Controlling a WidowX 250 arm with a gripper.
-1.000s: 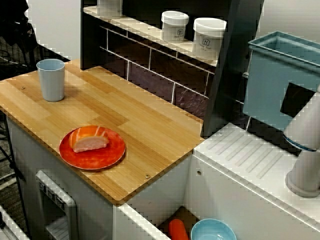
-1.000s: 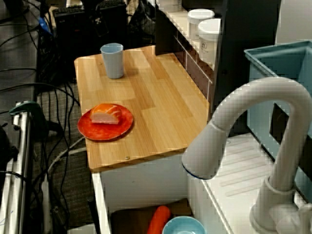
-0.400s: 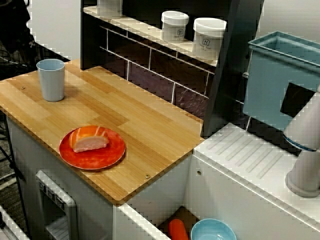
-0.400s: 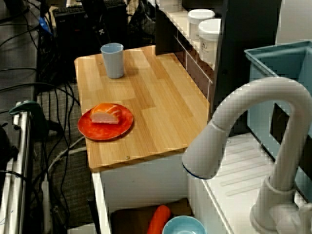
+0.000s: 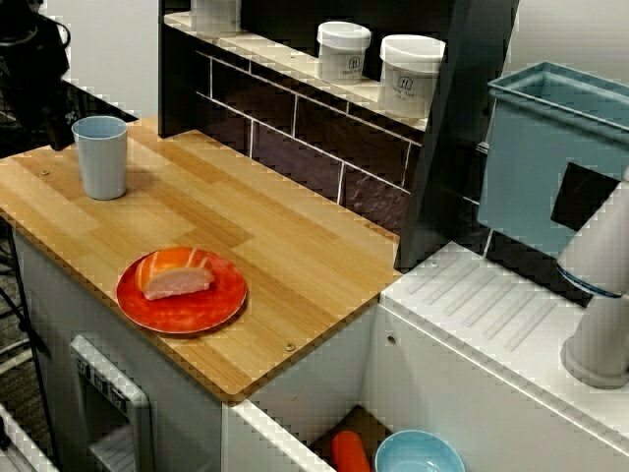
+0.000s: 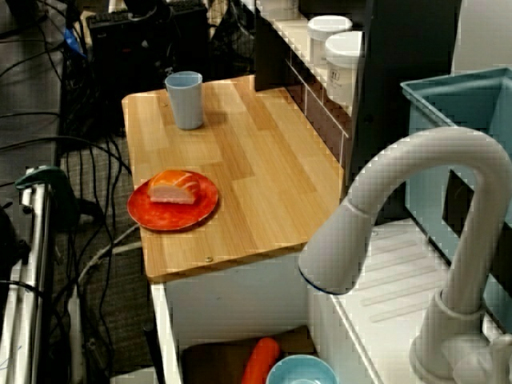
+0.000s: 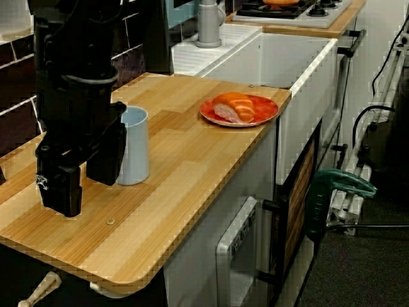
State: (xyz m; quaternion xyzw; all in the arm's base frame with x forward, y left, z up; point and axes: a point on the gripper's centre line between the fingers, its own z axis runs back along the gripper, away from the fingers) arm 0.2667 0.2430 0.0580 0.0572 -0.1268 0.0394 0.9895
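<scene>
Blue cup (image 5: 101,157) stands upright on the wooden counter (image 5: 256,236), well apart from the orange plate (image 5: 201,317), at the end of the counter away from that plate. No lid, and I cannot see inside it.

End effector (image 7: 83,192): in the low view from the counter's end I see it hanging just beside the cup, on the cup's side away from the plate. Its two black fingers (image 7: 105,157) point down, tips close above the wood. The jaws stand apart and there is nothing between them. The finger nearer the plate overlaps the cup's edge in that view, and I cannot tell whether it touches. From above, only a dark mass shows at the frame edge next to the cup.

The plate sits near the counter's front edge and carries one piece of salmon sushi (image 5: 175,275), lying toward the cup side of the plate.

Past the plate, away from the cup, the counter ends at a white sink. An orange carrot (image 5: 351,452) and a light blue bowl (image 5: 420,457) lie in it, just beside each other. The white faucet (image 6: 384,200) arches over them.

Behind the plate, on a shelf against the dark tiled wall, are two white jars (image 5: 344,51), side by side.
</scene>
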